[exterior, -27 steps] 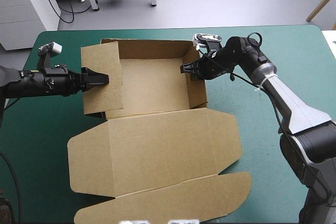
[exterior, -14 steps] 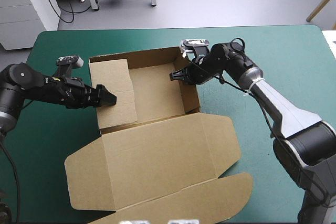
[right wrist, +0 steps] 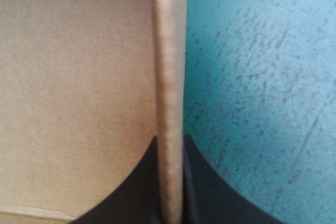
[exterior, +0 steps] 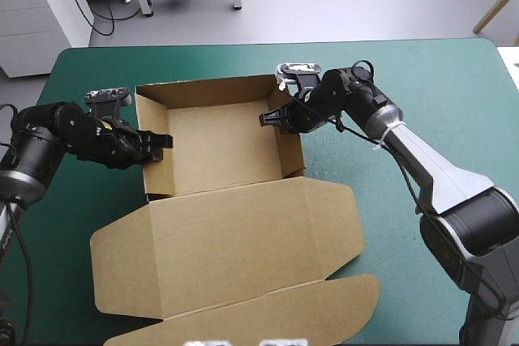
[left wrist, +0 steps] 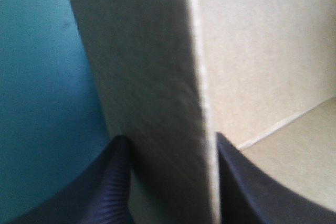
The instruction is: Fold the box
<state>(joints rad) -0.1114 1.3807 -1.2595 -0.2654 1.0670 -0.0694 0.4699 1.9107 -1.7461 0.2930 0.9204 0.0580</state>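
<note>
Brown board at mid-table: showed the box (exterior: 219,143) as an open tray, walls up, lid (exterior: 235,241) flat toward 6 o'clock. Had the left gripper (exterior: 160,142) in from 9 o'clock, arm low over the teal-green cover (exterior: 422,87); closing on the tray's left wall (left wrist: 157,77), one black finger (left wrist: 113,182) outside, one inside. Had the right gripper (exterior: 269,119) in from 5 o'clock, arm stretched long; clamped tight on the right wall (right wrist: 170,77). Showed cover beside each wall in both wrist views, board filling the rest.
</note>
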